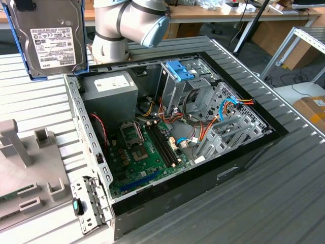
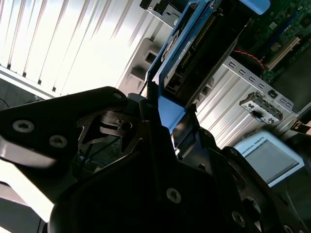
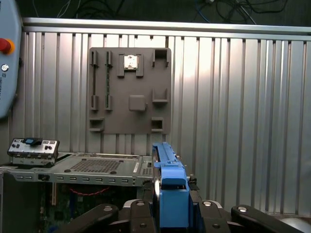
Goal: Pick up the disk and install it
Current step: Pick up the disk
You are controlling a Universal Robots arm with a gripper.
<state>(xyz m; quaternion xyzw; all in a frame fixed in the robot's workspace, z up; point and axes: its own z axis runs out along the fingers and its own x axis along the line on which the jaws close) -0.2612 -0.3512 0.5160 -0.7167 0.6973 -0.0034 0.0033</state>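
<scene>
We see the disk at the exterior view's upper left, held upright in the air. Its white label faces the camera, a blue rail runs down each side, and its top is cut off by the frame edge. It hangs just outside the far left corner of the open case, clear of it, over the ribbed table. The arm stands just beside the disk, at the top centre of that view, behind the case.

In the first wrist view the gripper is clamped on the disk's blue end piece, with a dark finger against each side. In the second wrist view the disk shows edge-on, reaching out from the gripper, with its blue rail and dark body in plain sight.

Inside the case, the grey power supply sits at the upper left and the green motherboard lies in the middle. The metal cage stands at the upper centre with a blue latch on top. Coloured cables run across the brackets on the exterior view's right.

A grey fixture plate lies on the table at the exterior view's lower left, well apart from the disk. In the first wrist view we see that plate flat on the ribbed surface beyond the disk.
</scene>
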